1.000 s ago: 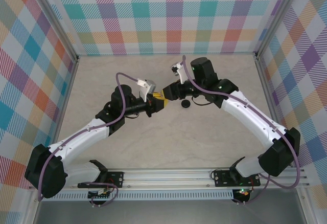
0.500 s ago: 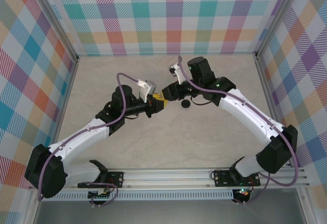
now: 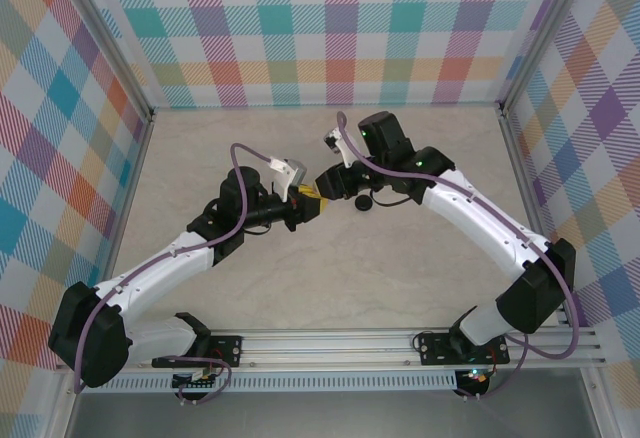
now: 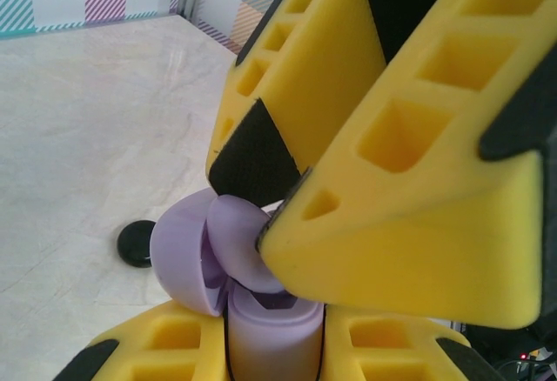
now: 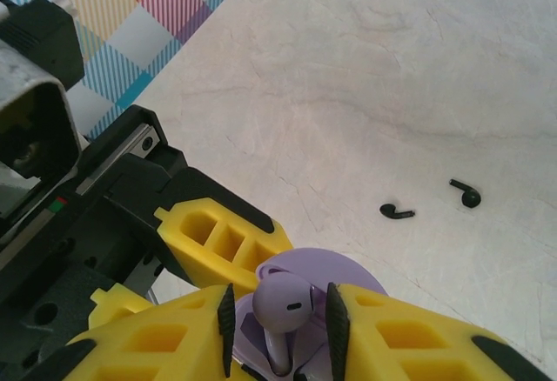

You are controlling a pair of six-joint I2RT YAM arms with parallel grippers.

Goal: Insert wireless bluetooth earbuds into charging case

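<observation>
Mid-tabletop (image 5: 392, 68), above a pale, marble-veined, matt surface. Item at hand: one lilac earbud (image 5: 283, 301) of glossy moulded plastic, with a bulbous head on a short stem. It sits loose and stem-down between the black pads of the right pincer (image 5: 280, 333), whose fingers are yellow, blocky and cut with square hollows. Directly beneath: lilac charging case (image 4: 184, 257), a smooth rounded shell with the lid swung open, its body clamped in the left pincer (image 4: 271, 350). Step judged: seating this earbud in its well, with no grip on it now. Next move calls for a fine, straight descent with the stem lined up to the socket. Awaiting: two black earbuds (image 5: 397, 212) (image 5: 466, 193), tiny, lying loose and apart. Black round case (image 4: 137, 243), low and dark, sits nearby.
</observation>
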